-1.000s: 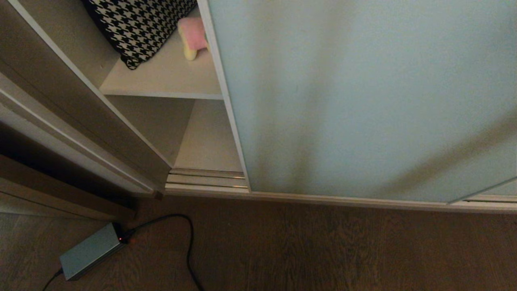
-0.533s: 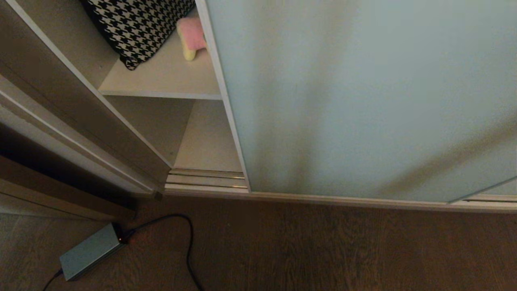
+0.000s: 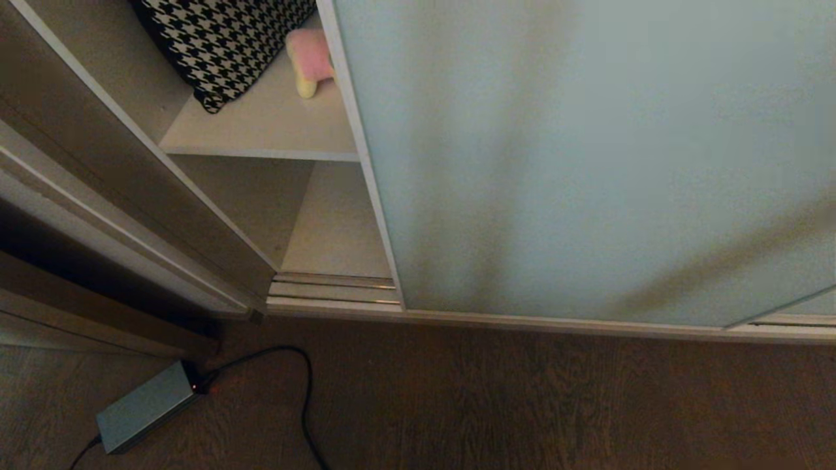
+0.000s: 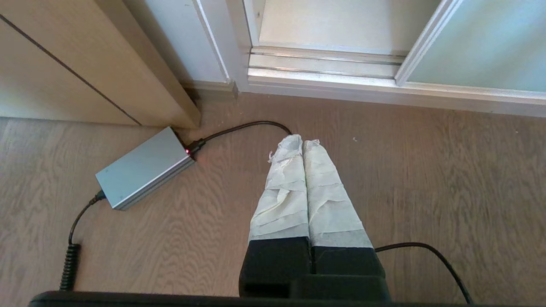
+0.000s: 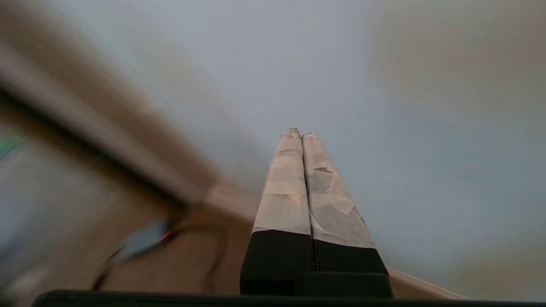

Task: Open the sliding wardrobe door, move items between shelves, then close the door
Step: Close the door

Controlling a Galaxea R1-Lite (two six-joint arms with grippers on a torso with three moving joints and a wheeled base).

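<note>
The sliding wardrobe door (image 3: 588, 163), frosted pale blue-green glass, covers most of the wardrobe and leaves a gap at the left. Through the gap I see the upper shelf (image 3: 261, 124) with a pale yellow and pink plush item (image 3: 309, 59) on it, partly behind the door's edge. Below is the lower shelf (image 3: 336, 222), bare where it shows. My right gripper (image 5: 300, 133) is shut on nothing and points at the door glass (image 5: 405, 106). My left gripper (image 4: 302, 140) hangs shut and empty over the floor before the door track. Neither gripper shows in the head view.
A black-and-white houndstooth cushion (image 3: 222, 39) lies on the upper shelf beside the plush. A grey power brick (image 3: 147, 405) and its black cable (image 3: 304, 391) lie on the wood floor at the left. The wardrobe's side panel (image 3: 130, 170) bounds the gap.
The shadows on the door glass have shifted a little. The door, the plush and the cushion stay where they were.
</note>
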